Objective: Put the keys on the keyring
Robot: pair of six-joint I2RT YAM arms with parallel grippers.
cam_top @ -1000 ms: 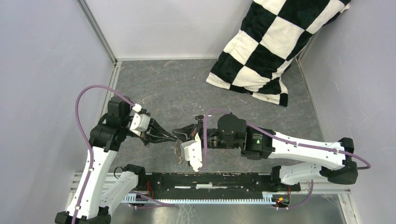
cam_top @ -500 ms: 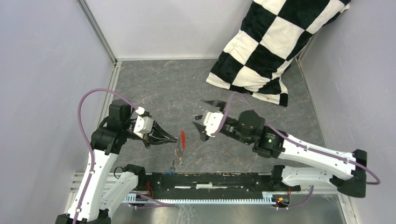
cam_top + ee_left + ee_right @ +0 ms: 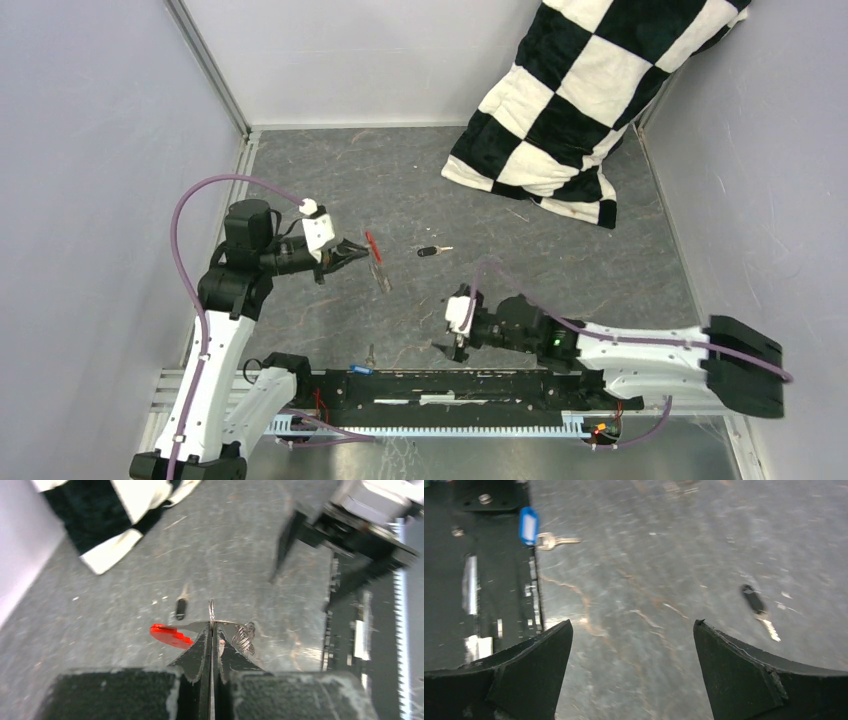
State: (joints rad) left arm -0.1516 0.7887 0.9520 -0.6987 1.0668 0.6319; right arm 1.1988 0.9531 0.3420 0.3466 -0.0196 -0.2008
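My left gripper is shut on the keyring, pinching the thin metal loop between its tips above the table. The red tag sticks out to one side of the tips and a coiled wire ring to the other. The black-headed key lies loose on the table just right of the keyring. The blue-headed key lies at the black base rail, its silver blade on the table. My right gripper hovers low near the rail, open and empty.
A black-and-white checked cushion leans in the far right corner. The black base rail runs along the near edge. Grey walls close in both sides and the back.
The right gripper opened, left the keyring and swung from the table's middle down toward the near rail. The left gripper carried the keyring away from the rail.
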